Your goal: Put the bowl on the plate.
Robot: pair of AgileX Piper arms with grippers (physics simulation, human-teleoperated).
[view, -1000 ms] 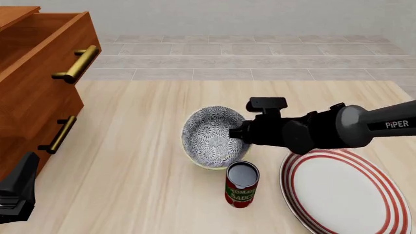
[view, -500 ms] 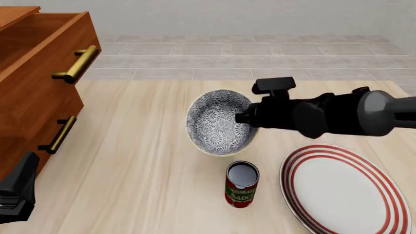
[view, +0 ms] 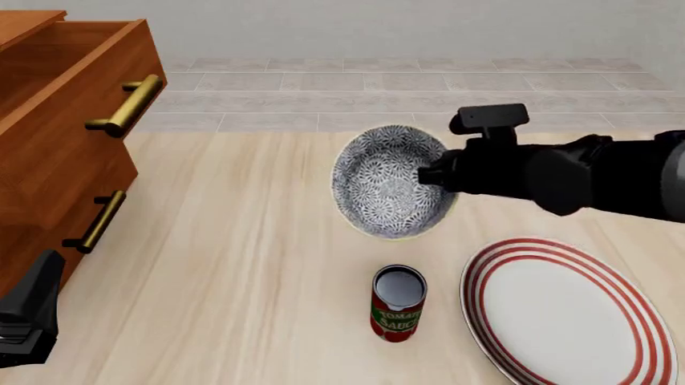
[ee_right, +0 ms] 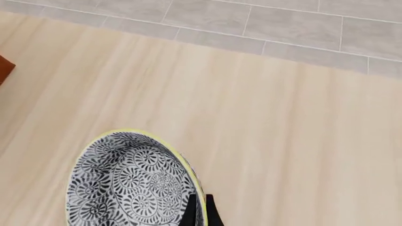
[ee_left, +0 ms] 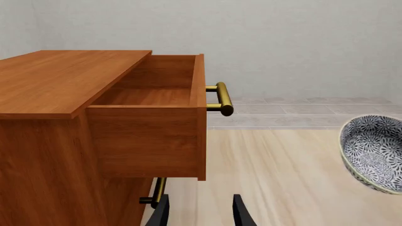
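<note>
The right pincer (view: 431, 178) is clenched on the rim of the bowl (view: 391, 192), its fingers nearly closed with the rim's thin wall between them, at the bowl's 3 o'clock edge in the front view. The bowl hangs tilted above the surface (view: 246, 273), its dark grey-and-white floral inside facing the camera, pale yellowish rim showing. It sits at about 11 o'clock from the plate (view: 573, 313) and 12 o'clock from the can (view: 399, 305). The left pincer (ee_left: 199, 214) is released, its fingers apart, holding nothing, near the wooden drawer unit (ee_left: 94, 132).
</note>
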